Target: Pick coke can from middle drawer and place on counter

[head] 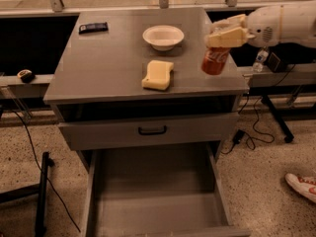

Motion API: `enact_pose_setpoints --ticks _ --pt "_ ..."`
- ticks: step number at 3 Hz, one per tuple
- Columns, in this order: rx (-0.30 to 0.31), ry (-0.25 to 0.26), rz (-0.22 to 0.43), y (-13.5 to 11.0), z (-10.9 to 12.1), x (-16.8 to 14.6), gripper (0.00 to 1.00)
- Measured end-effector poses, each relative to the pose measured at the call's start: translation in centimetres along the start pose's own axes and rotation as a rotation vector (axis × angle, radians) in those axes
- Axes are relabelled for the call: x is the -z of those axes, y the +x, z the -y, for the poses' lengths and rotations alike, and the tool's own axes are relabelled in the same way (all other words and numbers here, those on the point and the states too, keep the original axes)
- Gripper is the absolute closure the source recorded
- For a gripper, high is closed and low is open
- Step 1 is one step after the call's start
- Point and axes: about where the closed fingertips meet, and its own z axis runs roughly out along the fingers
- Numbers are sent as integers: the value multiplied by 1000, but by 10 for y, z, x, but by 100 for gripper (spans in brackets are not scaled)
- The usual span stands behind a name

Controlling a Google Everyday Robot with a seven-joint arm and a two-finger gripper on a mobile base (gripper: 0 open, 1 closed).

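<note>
The gripper [226,35] comes in from the right and is shut on the top of the coke can [215,61], a red-orange can hanging tilted over the right side of the counter [98,68]. The can's bottom looks just above the counter surface; I cannot tell whether it touches. The middle drawer [158,201] stands pulled far out at the bottom, its grey floor bare.
On the counter are a yellow sponge [158,75], a white bowl [163,36] and a small black object [93,27] at the back left. A closed drawer front with a black handle [152,131] sits under the counter. A shoe [302,185] lies on the floor at right.
</note>
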Motion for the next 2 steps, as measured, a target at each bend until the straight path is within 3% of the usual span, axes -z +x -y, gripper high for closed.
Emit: enact_pose_setpoints --ticks 1,2 --pt "16 54 13 12 9 -26 100" --pt "18 81 7 32 10 -44 82"
